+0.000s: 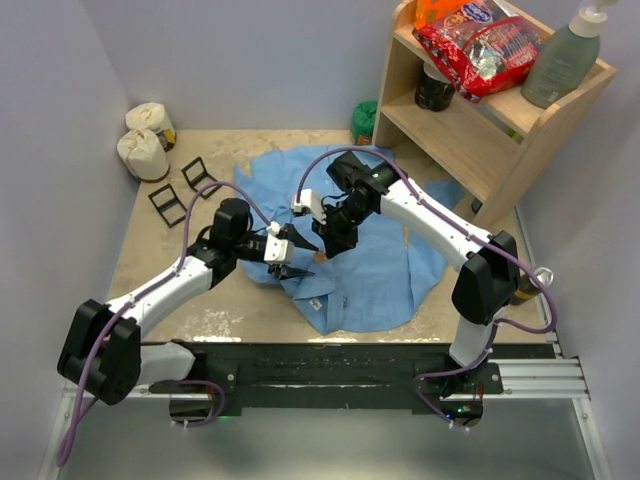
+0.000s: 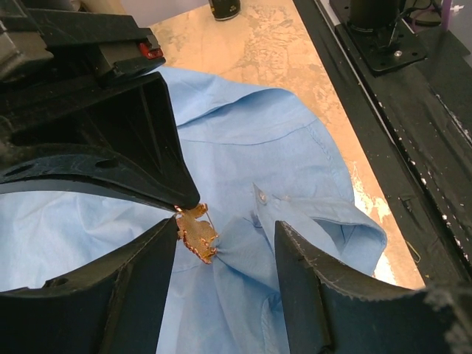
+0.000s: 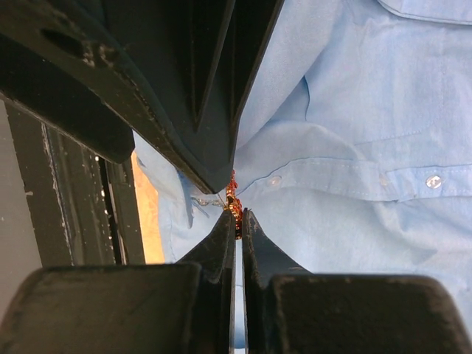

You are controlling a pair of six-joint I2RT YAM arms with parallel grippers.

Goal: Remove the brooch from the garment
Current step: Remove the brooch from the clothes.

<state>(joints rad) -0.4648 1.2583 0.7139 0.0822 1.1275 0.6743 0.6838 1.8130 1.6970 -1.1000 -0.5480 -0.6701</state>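
Now, right end effector (image 3: 237, 217) tight on the brooch (image 2: 198, 232), left end effector (image 2: 227, 225) apart astride it, garment (image 2: 280, 140) beneath.

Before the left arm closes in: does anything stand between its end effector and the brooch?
Nothing visible. The brooch lies on the garment between the open fingers of the left end effector; the right end effector pinches its edge.

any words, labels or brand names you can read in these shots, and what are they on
None can be read.
Red snack bag on the shelf: pale print, too blurred to read.
Pump bottle: no lettering legible.
Shirt: no text shows in any view.
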